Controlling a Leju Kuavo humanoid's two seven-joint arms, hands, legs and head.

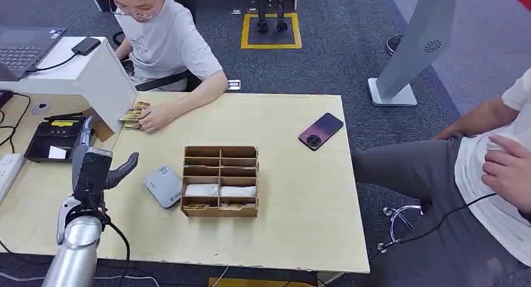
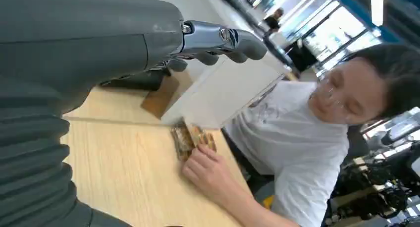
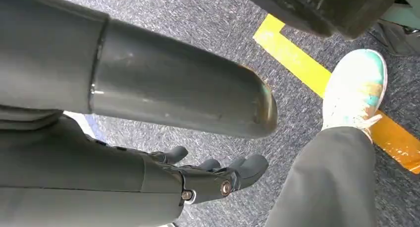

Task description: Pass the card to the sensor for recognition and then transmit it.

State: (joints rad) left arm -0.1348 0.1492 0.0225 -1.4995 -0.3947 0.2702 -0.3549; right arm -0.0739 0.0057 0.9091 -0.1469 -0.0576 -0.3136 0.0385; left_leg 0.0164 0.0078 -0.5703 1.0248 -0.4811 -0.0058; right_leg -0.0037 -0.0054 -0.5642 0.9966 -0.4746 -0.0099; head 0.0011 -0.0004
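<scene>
Head view: left hand [image 1: 94,168] is raised over the table's [image 1: 300,218] left side, fingers apart, thumb out, holding nothing. Left wrist view confirms it: fingers [image 2: 233,38] extended and bare, aimed toward the person's hand [image 2: 208,170]. From the left hand, the stack of cards [image 1: 133,114] sits at about 1 o'clock, near the table's far edge, just under the slanted white panel [image 1: 106,83]; the person's hand [image 1: 156,118] touches it. The grey sensor puck [image 1: 164,185] lies at about 3 o'clock, near, just beside the wooden divider tray [image 1: 220,180]. A black terminal [image 1: 53,140] is at about 11 o'clock. A phone [image 1: 320,130] lies well apart, past the tray.

Right wrist view: right hand [image 3: 198,175] hangs by the robot's side over grey carpet, fingers loosely spread, nothing in them.

Handling, as a judgement: a card is likely thin, light, stiff and slick, and lying flat in a stack it is hard to lift. Best taken by an exposed edge, pinched between thumb and fingers, ideally from the person's offer.
</scene>
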